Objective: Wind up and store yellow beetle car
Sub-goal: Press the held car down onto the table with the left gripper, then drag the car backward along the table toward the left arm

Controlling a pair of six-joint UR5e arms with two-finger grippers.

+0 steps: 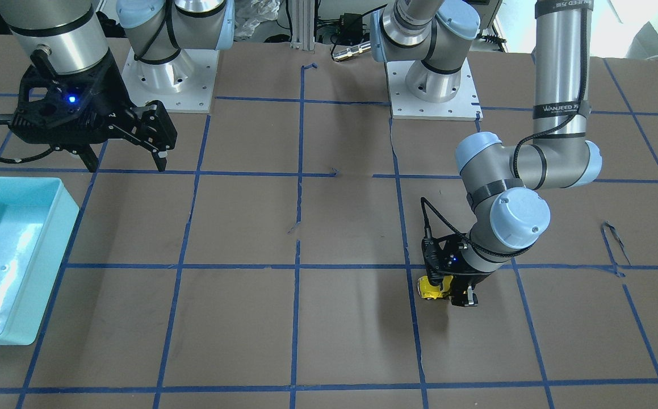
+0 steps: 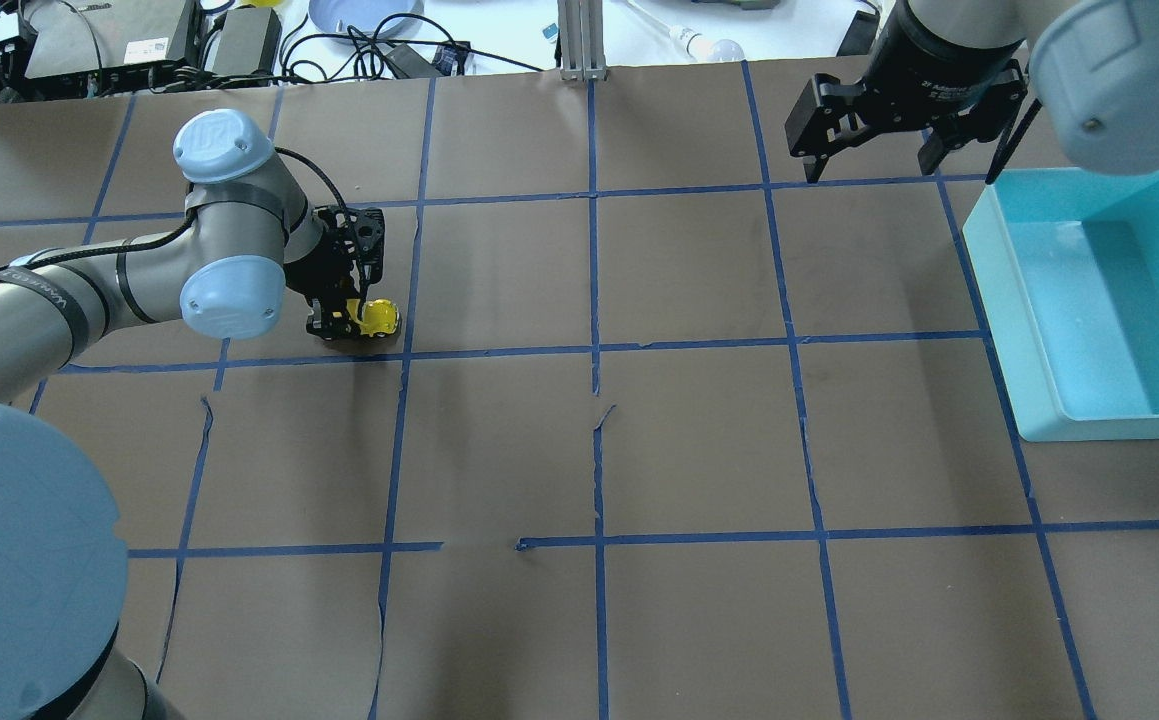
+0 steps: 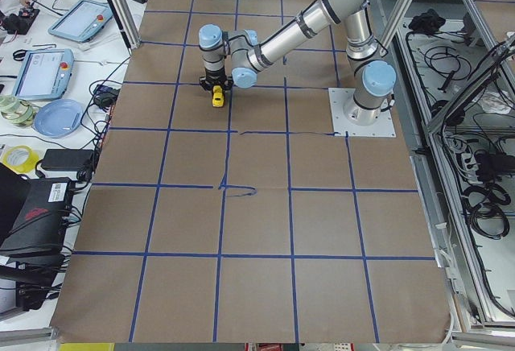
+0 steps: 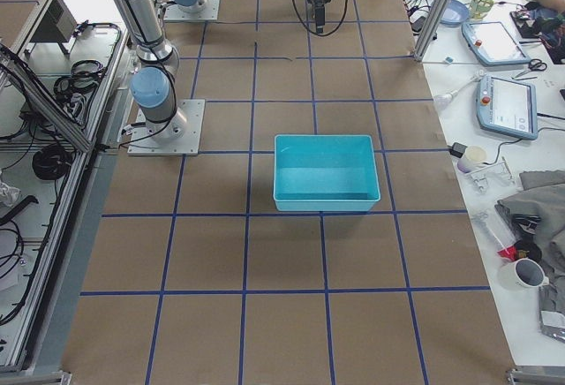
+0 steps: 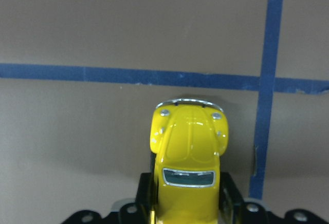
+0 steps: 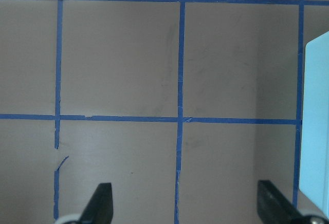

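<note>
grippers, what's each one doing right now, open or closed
Left gripper: closed on the yellow beetle car.
Right gripper: open, holding nothing.

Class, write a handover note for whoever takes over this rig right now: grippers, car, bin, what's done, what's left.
Left gripper: shut on the yellow car, low over the table.
Right gripper: open, empty, hovering beside the blue bin.
Bin: empty, on the robot's right side, far from the car.
Done: car gripped.
Left: no sign of winding yet; the car must then go into the bin.
</note>
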